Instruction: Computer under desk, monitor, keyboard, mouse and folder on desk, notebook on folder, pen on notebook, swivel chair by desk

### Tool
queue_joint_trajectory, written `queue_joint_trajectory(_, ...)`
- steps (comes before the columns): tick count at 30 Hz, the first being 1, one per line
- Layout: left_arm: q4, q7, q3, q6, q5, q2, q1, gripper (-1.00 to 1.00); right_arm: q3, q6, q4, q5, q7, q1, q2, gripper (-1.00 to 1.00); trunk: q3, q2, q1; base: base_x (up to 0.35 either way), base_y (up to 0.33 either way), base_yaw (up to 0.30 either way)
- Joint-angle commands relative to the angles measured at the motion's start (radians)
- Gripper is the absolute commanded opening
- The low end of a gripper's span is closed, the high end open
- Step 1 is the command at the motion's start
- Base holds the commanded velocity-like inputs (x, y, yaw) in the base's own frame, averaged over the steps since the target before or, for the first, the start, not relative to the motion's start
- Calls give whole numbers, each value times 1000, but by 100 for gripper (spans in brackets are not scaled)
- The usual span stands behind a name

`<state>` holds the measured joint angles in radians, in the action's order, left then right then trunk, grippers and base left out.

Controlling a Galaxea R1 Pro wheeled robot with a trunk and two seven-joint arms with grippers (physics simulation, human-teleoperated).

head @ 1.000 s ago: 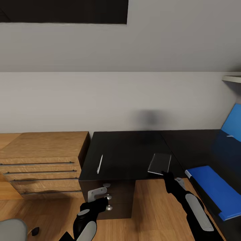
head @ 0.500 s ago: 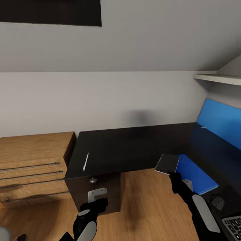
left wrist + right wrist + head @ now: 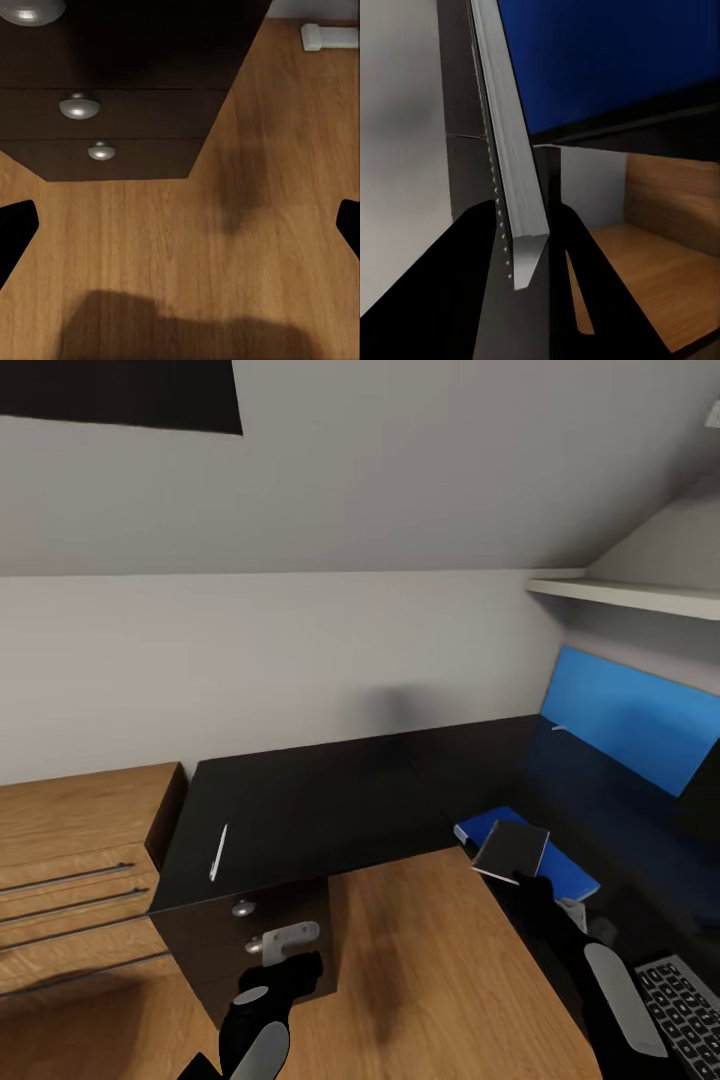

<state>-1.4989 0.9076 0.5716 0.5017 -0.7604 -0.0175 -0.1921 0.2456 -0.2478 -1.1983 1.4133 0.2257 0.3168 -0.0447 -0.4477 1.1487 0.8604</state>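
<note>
Glossy black, the L-shaped desk [image 3: 340, 800] takes up the middle of the head view, its three-drawer unit [image 3: 255, 950] at about 7 o'clock and a light wooden drawer chest [image 3: 70, 860] at 9 o'clock. A blue wall panel [image 3: 630, 725] is seen at 3 o'clock. The blue folder [image 3: 560, 860] lies flat on the desk's right wing at about 4 o'clock, and the keyboard [image 3: 685, 1005] is cut by the frame at 5 o'clock. The grey notebook [image 3: 511, 850] is held pinched by one edge in the right gripper [image 3: 530, 880], slightly tilted and overlapping the folder's near corner; it is judged to be carried this way so that it can be laid flat on the folder. In the right wrist view the notebook [image 3: 510, 180] is seen edge-on, clamped between the dark fingers [image 3: 472, 247]. The white pen [image 3: 218, 852] lies on the desk at 8 o'clock, well apart from the folder. The left gripper [image 3: 285, 965] hangs spread and empty before the drawers. Compared with a second ago, the view has swung rightward, and the notebook has been carried off the bare desktop to the folder.
</note>
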Motion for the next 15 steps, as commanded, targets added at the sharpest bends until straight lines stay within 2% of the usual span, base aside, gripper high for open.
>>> queue_joint_trajectory(1, -1, 8, 2, 3, -5, -1, -1, 100, 5, -4, -2, 9, 6, 1, 0, -100, -1, 1, 0, 0, 0, -30)
queue_joint_trajectory(8, -1, 8, 2, 3, -5, -1, -1, 100, 5, -4, -2, 9, 6, 1, 1, -100, -2, 1, 0, 0, 0, -29)
queue_joint_trajectory(10, -1, 8, 2, 3, -5, -1, -1, 100, 16, -4, -2, 9, 6, 1, 1, -100, -2, 1, 0, 0, 0, -14)
queue_joint_trajectory(11, -1, 9, 2, 3, -5, -1, -1, 100, 29, -4, -2, 9, 5, 1, 1, -100, -2, 1, 0, 0, 0, -8)
queue_joint_trajectory(12, -2, 9, 2, 3, -4, 0, -1, 100, 63, -3, 7, 9, 4, 1, 1, -100, -2, 1, 0, 0, 0, -3)
queue_joint_trajectory(15, -2, 8, 2, 3, -3, -1, -1, 100, 95, -2, 32, 8, 2, 1, 2, -100, -2, 1, 0, 0, 0, -1)
